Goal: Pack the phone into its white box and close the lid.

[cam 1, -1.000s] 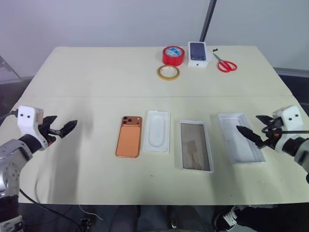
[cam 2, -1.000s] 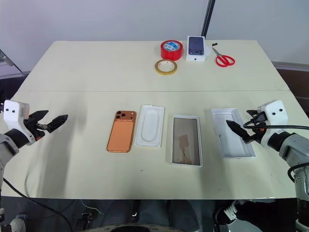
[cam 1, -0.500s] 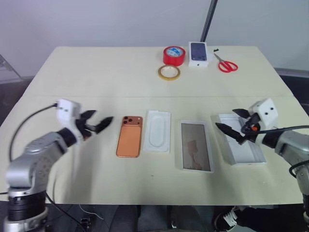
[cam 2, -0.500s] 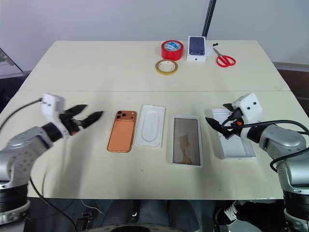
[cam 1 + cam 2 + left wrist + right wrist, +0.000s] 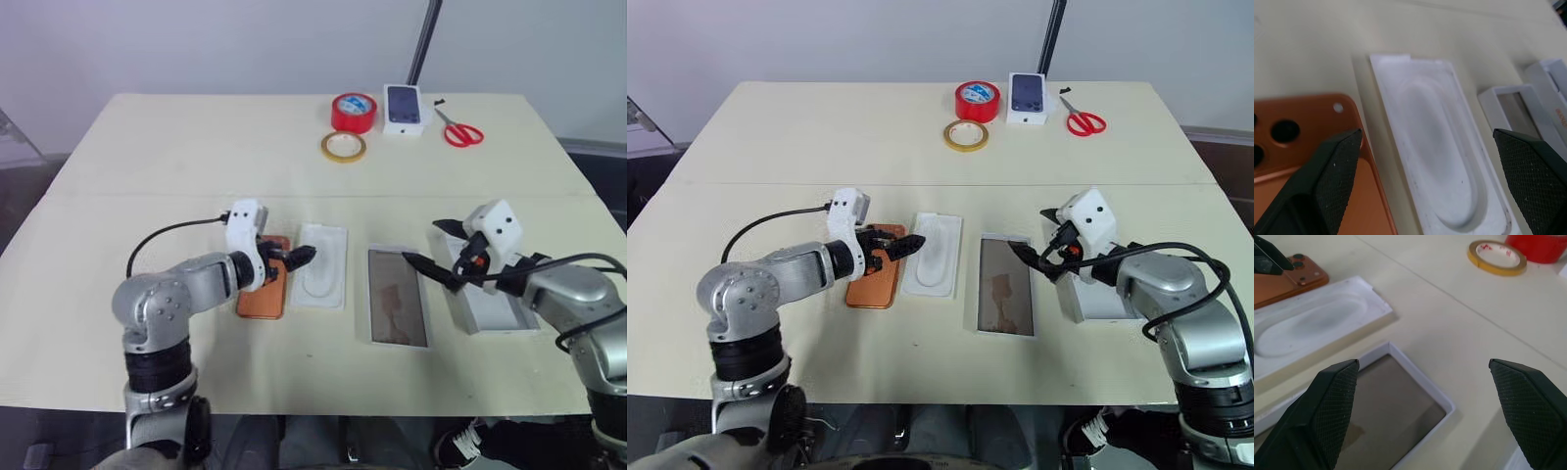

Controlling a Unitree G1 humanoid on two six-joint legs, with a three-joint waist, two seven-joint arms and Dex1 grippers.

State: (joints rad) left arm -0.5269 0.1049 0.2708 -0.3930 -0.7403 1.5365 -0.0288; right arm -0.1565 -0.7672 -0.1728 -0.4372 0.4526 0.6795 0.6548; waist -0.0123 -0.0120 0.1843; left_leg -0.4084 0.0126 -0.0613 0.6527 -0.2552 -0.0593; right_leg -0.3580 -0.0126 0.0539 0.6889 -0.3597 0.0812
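The orange phone [image 5: 260,294] lies face down left of centre, camera lenses at its far end. My left gripper [image 5: 294,257] hangs open over that far end, its fingertips reaching toward the white insert [image 5: 321,269] beside it. In the left wrist view the phone [image 5: 1298,147] and the insert [image 5: 1435,147] lie between the fingers [image 5: 1334,171]. The white box [image 5: 373,294] lies open right of the insert, with the lid [image 5: 495,308] further right. My right gripper [image 5: 431,247] is open above the gap between box and lid, pointing left over the box [image 5: 1420,377].
At the table's far edge stand a red tape roll [image 5: 353,112], a yellow tape ring [image 5: 341,147], a small white box printed with a dark phone [image 5: 403,108] and red scissors [image 5: 458,131]. The front strip of the table [image 5: 294,372] is bare.
My left gripper has swung right from the table's left side to above the phone's far end. My right gripper has moved left from over the lid toward the box. Both stay open.
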